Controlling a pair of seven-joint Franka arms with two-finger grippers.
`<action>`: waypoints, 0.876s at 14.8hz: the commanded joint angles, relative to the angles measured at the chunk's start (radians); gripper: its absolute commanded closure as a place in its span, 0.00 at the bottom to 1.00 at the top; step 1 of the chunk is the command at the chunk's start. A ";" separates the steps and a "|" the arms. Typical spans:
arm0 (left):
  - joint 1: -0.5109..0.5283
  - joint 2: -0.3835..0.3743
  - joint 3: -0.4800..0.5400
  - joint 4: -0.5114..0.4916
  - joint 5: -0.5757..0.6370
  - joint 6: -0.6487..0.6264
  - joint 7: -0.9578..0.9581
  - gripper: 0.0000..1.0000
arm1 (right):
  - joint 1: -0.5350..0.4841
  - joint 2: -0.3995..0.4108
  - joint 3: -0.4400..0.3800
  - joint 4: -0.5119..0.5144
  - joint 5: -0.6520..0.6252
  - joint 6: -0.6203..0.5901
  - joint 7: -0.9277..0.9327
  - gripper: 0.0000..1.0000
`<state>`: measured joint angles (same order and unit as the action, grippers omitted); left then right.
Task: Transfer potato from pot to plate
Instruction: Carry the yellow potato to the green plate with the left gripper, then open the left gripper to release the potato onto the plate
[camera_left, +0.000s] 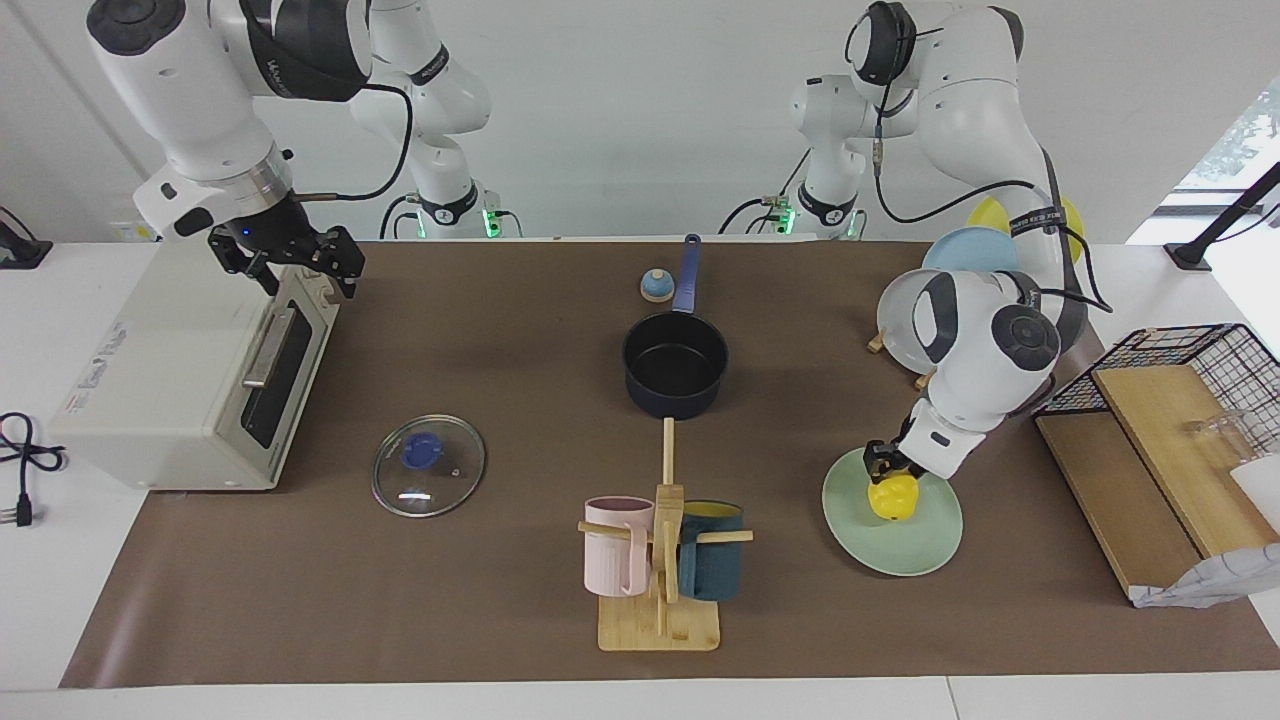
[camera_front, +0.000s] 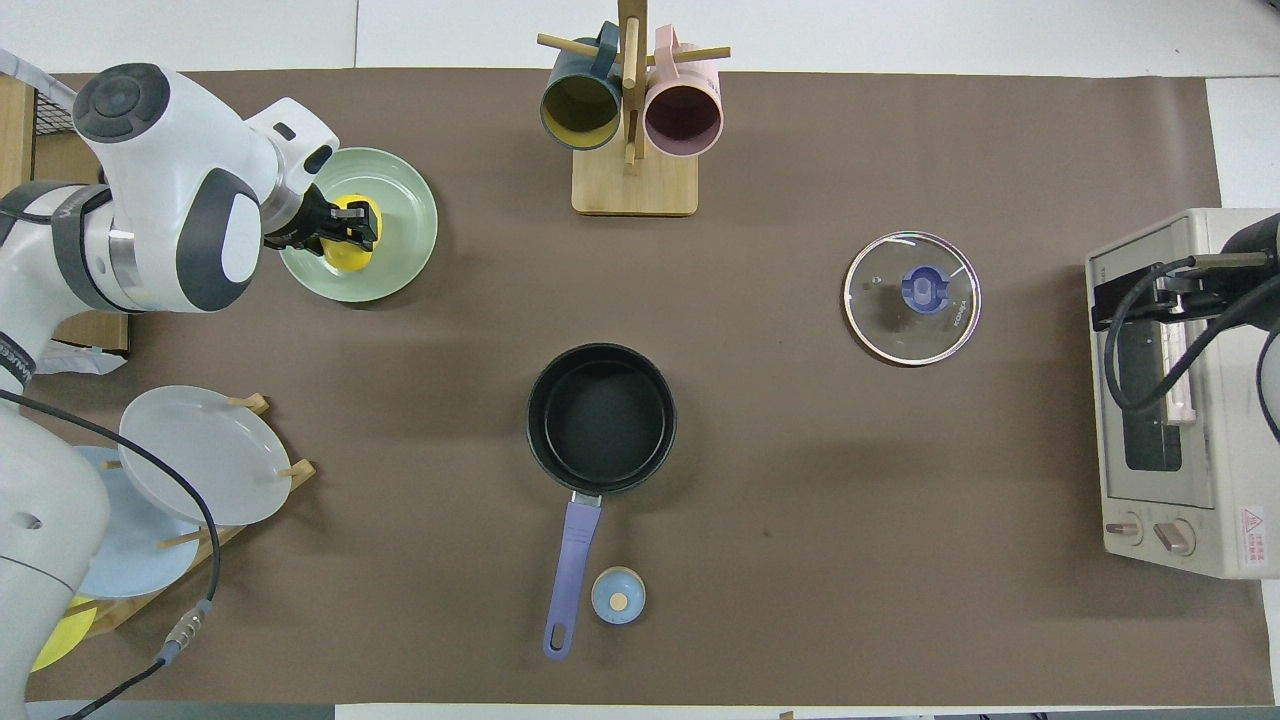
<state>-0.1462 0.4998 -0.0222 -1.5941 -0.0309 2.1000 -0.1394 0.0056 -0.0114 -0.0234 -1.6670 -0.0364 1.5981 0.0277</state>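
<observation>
The yellow potato (camera_left: 895, 497) (camera_front: 348, 252) sits on the mint-green plate (camera_left: 905, 552) (camera_front: 405, 200), toward the left arm's end of the table. My left gripper (camera_left: 884, 466) (camera_front: 345, 226) is low over the plate with its black fingers closed around the potato. The dark navy pot (camera_left: 675, 385) (camera_front: 601, 415) stands empty in the middle of the table, its blue handle pointing toward the robots. My right gripper (camera_left: 290, 262) (camera_front: 1150, 295) waits open and empty above the toaster oven.
A toaster oven (camera_left: 170, 380) (camera_front: 1170, 420) stands at the right arm's end. The glass lid (camera_left: 429, 465) (camera_front: 911, 298) lies beside it. A mug rack (camera_left: 660, 560) (camera_front: 632, 120) stands farther out than the pot. A plate rack (camera_left: 900, 325) (camera_front: 195, 455) and a wire basket (camera_left: 1190, 365) flank the left arm.
</observation>
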 joint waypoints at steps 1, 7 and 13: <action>-0.003 -0.006 0.001 -0.020 0.023 0.023 0.009 1.00 | -0.012 -0.002 0.003 -0.002 0.019 -0.003 0.004 0.00; -0.009 -0.021 0.001 -0.003 0.016 -0.041 -0.005 0.00 | -0.012 -0.002 0.003 -0.002 0.019 -0.003 0.004 0.00; 0.063 -0.266 0.010 0.016 -0.026 -0.265 -0.005 0.00 | -0.012 -0.002 0.003 -0.002 0.019 -0.003 0.004 0.00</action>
<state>-0.1064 0.3628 -0.0164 -1.5357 -0.0425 1.9095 -0.1416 0.0056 -0.0114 -0.0234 -1.6670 -0.0364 1.5981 0.0277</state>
